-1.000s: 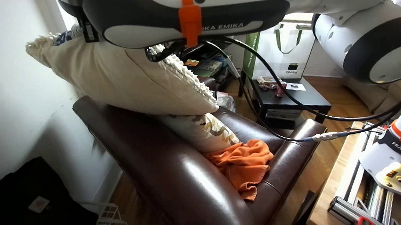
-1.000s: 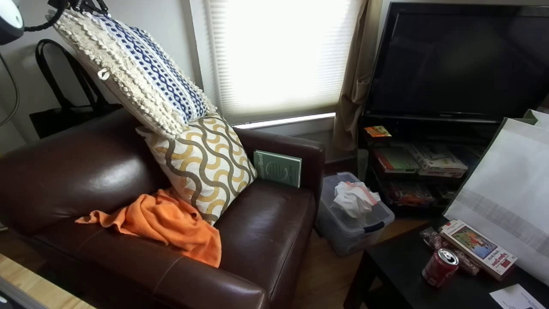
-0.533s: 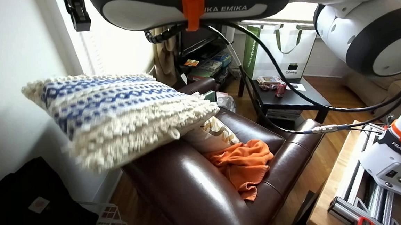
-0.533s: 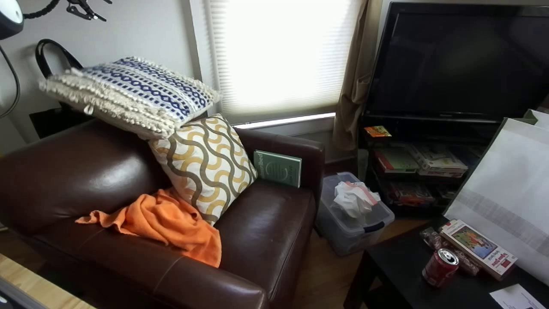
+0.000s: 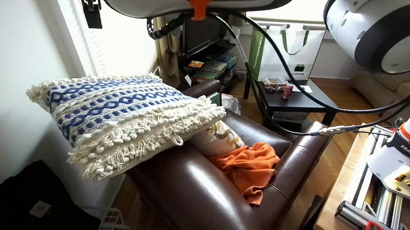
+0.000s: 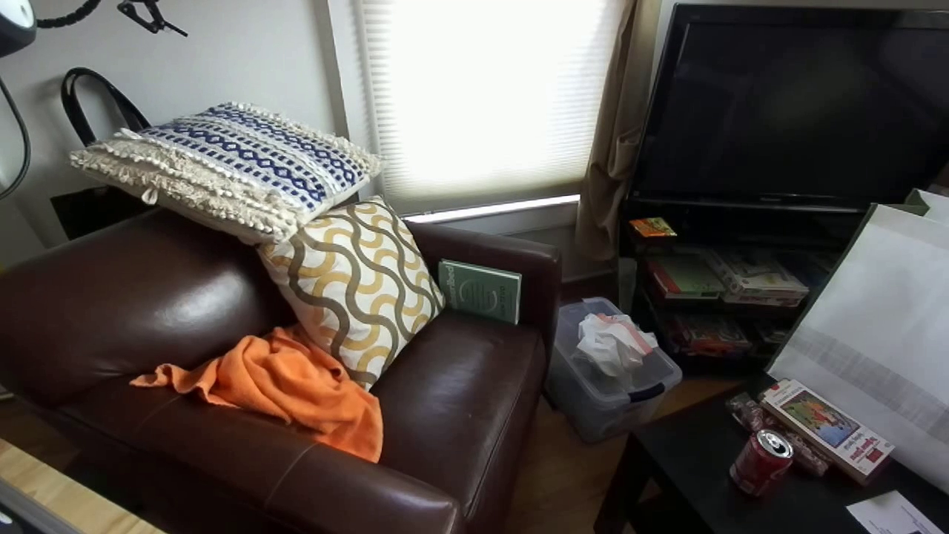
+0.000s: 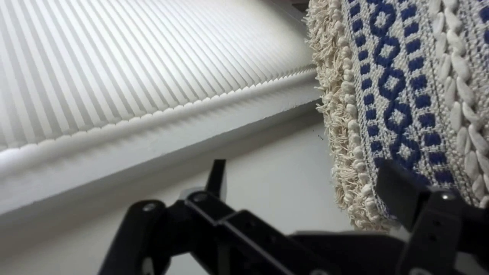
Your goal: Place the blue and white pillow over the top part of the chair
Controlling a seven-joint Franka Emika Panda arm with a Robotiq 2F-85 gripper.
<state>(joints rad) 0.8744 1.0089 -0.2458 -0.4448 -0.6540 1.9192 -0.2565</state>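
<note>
The blue and white pillow [image 5: 122, 109] lies nearly flat, patterned face up, across the top of the chair's back. Part of it juts out behind the chair [image 5: 195, 186] toward the wall, and its front edge touches the beige-and-brown pillow [image 6: 356, 289] in an exterior view. The dark brown leather chair [image 6: 133, 297] shows its back, seat and arms. Above the blue and white pillow [image 7: 397, 88], and apart from it, hangs my gripper [image 7: 303, 166]. In the wrist view its black fingers [image 7: 217, 177] stand wide apart with nothing held. Both exterior views show the gripper [image 6: 167, 30] only partly.
An orange cloth [image 6: 296, 393] lies over the chair's seat and arm, and a green book [image 6: 480, 291] leans inside the far arm. A wall and a window blind [image 7: 133, 57] stand close beside the gripper. A low black table [image 5: 300, 104] and a plastic bin [image 6: 615, 400] are nearby.
A second ago the gripper was on the steeply raised pillow's upper edge. The jaws have opened, the pillow has dropped flat onto the chair's back, and the gripper has risen away.
</note>
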